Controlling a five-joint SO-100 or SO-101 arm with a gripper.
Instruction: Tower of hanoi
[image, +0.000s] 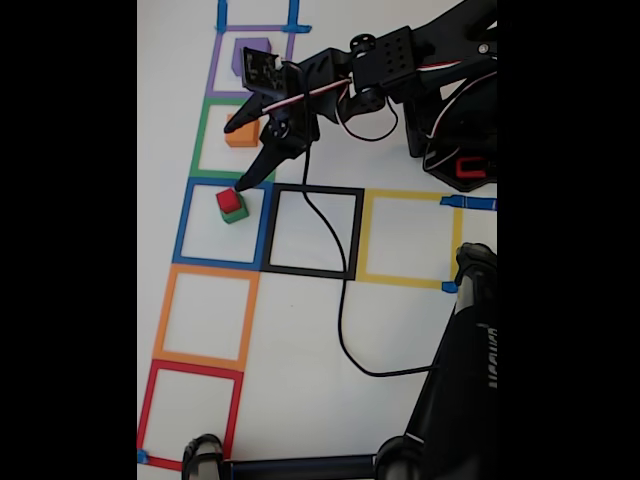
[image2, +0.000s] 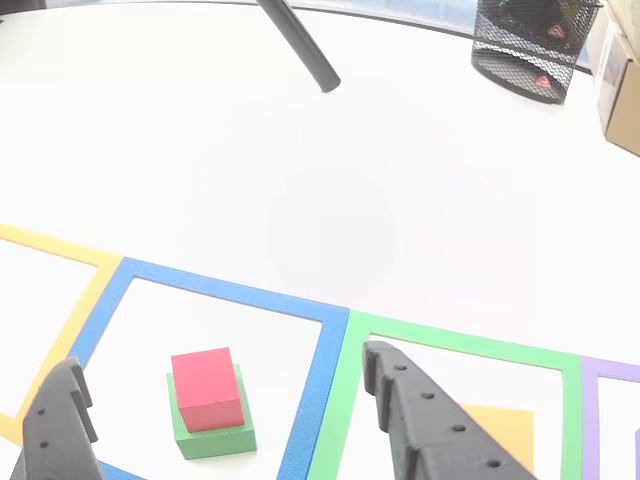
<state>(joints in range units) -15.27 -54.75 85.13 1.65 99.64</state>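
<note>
A small red cube (image: 229, 199) sits on a wider green block (image: 236, 215) inside the blue taped square (image: 182, 225). The red cube (image2: 208, 388) and the green block (image2: 215, 438) lie low between my fingers in the other view. An orange block (image: 243, 136) rests in the green square (image: 203, 140), and the orange block (image2: 500, 428) is partly hidden by one finger (image2: 420, 420). A purple block (image: 250, 52) lies in the purple square. My black gripper (image: 236, 157) (image2: 220, 360) hangs open over the green and blue squares' shared edge, holding nothing.
Orange (image: 165, 310), red (image: 150, 400), black (image: 355, 235) and yellow (image: 452, 240) taped squares are bare inside. A black cable (image: 342, 300) crosses the black square. A black stand (image: 465, 370) rises at lower right. A mesh basket (image2: 525, 45) and a dark rod (image2: 300, 45) stand at the far edge.
</note>
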